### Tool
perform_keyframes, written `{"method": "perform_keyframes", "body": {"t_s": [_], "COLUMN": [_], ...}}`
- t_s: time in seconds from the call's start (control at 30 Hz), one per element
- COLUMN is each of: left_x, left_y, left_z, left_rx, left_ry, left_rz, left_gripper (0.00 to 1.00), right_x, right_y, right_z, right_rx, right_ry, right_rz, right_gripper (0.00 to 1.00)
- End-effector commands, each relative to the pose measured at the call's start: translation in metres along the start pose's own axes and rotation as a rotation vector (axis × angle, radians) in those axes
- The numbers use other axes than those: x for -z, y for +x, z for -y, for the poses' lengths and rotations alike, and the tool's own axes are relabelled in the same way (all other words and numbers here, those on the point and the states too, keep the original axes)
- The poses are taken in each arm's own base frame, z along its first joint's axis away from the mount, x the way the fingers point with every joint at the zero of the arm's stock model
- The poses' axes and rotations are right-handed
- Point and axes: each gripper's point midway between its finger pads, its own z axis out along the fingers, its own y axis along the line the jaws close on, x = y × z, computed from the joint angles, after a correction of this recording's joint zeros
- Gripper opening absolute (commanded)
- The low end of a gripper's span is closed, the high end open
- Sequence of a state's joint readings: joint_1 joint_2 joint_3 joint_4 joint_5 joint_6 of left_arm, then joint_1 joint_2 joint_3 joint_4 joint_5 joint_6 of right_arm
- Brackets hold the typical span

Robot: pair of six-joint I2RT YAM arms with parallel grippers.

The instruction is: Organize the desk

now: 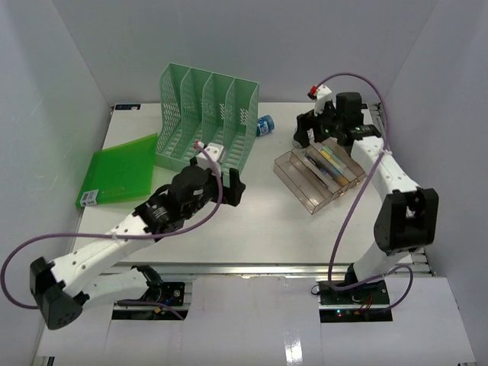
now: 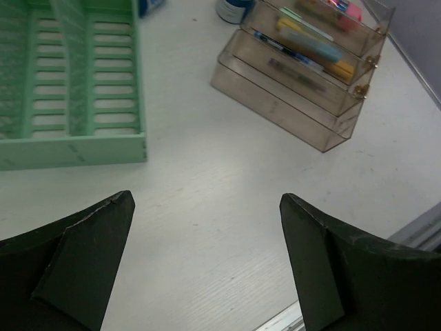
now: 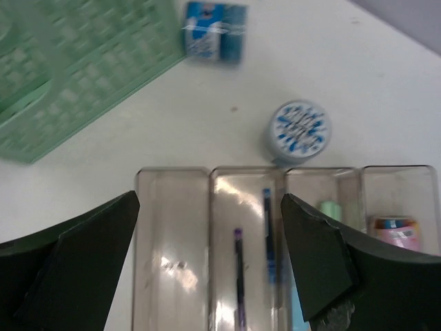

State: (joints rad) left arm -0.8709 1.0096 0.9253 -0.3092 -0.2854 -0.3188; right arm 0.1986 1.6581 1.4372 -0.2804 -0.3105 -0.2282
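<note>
Left gripper is wide open with nothing in it, hanging over bare white table. In its wrist view the green file rack sits ahead-left and the clear tiered tray ahead-right, both well clear of the fingers. Right gripper is also spread wide and empty, above the tray's compartments. Between its fingers I see a purple pen and a blue pen lying in the tray. A round blue-and-white tub stands on the table just beyond the tray, a blue can farther ahead beside the rack. From the top view, a green folder lies flat on the table, left of my left gripper, past the rack.
</note>
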Motion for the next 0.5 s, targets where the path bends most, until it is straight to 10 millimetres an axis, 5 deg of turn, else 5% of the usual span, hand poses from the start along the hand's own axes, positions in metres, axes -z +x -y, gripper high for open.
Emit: {"method": "perform_keyframes", "body": {"t_s": [0.0,0.27,0.47], "left_x": [0.044,0.064,0.073], "left_y": [0.011,0.037,0.028], "left_z": [-0.058,-0.091,-0.096], "left_rx": [-0.14,-0.174,-0.145], "left_ry": [-0.193,-0.288,-0.314], "left_rz": [0.013,0.038,0.083], "left_gripper": [0.98,0.98,0.98], "right_x": [-0.046,-0.102,-0.126], "right_y": [0.007,0.02,0.046], "right_z": [0.068,0.087,0.08], "right_rx": [-0.111,-0.115,-0.146], "right_ry": [0.358,0.373,0.317], "right_rz": [-0.169,-0.239,-0.266], "right_gripper": [0.9,0.9,0.9]}}
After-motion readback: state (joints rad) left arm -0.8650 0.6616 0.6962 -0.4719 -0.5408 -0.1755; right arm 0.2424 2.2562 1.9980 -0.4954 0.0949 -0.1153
